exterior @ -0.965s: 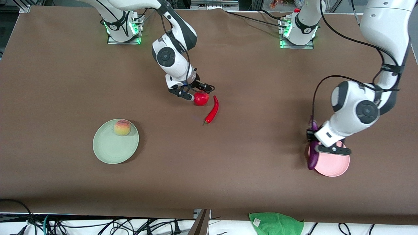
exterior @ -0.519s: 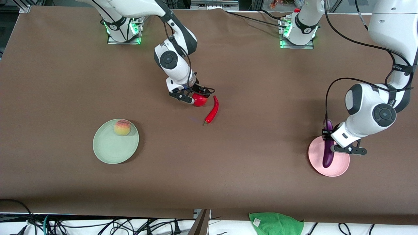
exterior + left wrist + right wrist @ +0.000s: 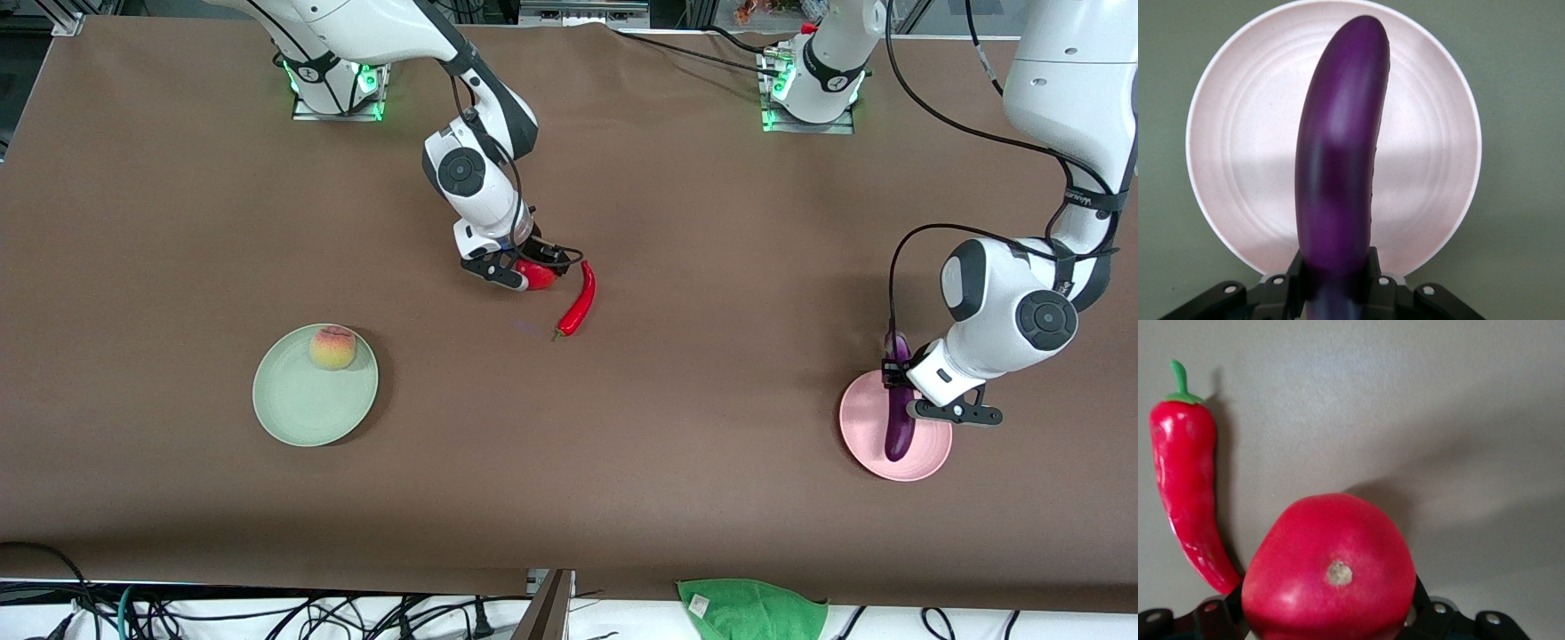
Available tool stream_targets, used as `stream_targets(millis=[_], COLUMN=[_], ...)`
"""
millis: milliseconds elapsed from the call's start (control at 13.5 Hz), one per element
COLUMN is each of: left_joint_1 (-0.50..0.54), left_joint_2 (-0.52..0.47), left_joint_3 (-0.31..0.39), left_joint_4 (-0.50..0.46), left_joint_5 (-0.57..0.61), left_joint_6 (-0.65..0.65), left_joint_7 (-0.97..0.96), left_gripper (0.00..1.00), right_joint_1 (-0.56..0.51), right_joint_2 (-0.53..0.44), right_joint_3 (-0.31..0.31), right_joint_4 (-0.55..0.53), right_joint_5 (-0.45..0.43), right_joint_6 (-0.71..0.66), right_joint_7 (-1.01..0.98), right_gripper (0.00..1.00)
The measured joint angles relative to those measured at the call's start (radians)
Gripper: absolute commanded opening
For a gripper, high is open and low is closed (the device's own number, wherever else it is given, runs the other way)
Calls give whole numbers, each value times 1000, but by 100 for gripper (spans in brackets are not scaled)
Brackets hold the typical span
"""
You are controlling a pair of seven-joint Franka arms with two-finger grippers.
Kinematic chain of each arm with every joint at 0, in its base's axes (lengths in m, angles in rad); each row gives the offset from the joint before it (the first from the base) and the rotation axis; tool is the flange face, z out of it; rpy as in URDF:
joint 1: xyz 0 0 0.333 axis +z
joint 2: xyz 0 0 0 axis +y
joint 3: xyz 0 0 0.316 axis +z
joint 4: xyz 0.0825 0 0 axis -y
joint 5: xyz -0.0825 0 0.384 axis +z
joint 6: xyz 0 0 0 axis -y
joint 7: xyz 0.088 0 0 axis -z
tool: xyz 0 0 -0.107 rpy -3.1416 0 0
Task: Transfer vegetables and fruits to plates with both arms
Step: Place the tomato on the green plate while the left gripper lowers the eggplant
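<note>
Your right gripper (image 3: 524, 271) has just come down around the red apple (image 3: 1329, 572) mid-table and clamped onto it, the red chili pepper (image 3: 578, 302) lying just beside it — so the lift toward the mint green plate (image 3: 293, 413), where the peach (image 3: 332, 347) sits, looks ready to begin. Your left gripper (image 3: 911, 391) has swung the purple eggplant (image 3: 1338, 167) from the pink plate's (image 3: 1431, 147) edge to over its middle, grip still tight — release looks next.

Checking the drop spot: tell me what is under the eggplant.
The eggplant, gripped at its stem end by the left gripper, hangs over the pink plate. The plate shows no other food; the strip directly beneath the eggplant is covered.
</note>
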State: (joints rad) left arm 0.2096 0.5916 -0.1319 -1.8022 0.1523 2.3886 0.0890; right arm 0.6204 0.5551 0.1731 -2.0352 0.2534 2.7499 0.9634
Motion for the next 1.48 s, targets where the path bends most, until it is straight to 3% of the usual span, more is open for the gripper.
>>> stream_targets(millis=[223,519,668,890,1113,1187,1335,1484], left_joint_1=[2,8,11,13,13,13,13,13], left_joint_2=[14,29,36,47,72,83,92,93], left_joint_3=[2,2,2,2,1,1,1,0], left_joint_4=[0,8,29,59,87,93,99,104], left_joint_5=[0,0,0,-15,-16,-16,-16,-17], left_joint_6=[3,14,16,17,17,18,18,18], left_joint_7=[1,3,17,19,19,19,20,20], left_gripper=[5,5,6,6,10,22,96,100], right_joint_1=[0,-1,-2,-20,-147,-191,-242,-254], right_joint_2=[-3,-74,-114,-119,-90,-76,-48,-26], right_joint_3=[-26,-148,-250,-412,-447,-448,-448,-448], right_joint_4=[33,158,192,191,195,205,239,267], right_joint_5=[-32,-70,-70,-70,-70,-69,-69,-69], right_joint_6=[-56,-351,-483,-530,-528,-527,-527,-527], right_joint_7=[0,-115,-276,-604,-892,-966,-1059,-1107], right_gripper=[29,29,29,29,29,30,32,33])
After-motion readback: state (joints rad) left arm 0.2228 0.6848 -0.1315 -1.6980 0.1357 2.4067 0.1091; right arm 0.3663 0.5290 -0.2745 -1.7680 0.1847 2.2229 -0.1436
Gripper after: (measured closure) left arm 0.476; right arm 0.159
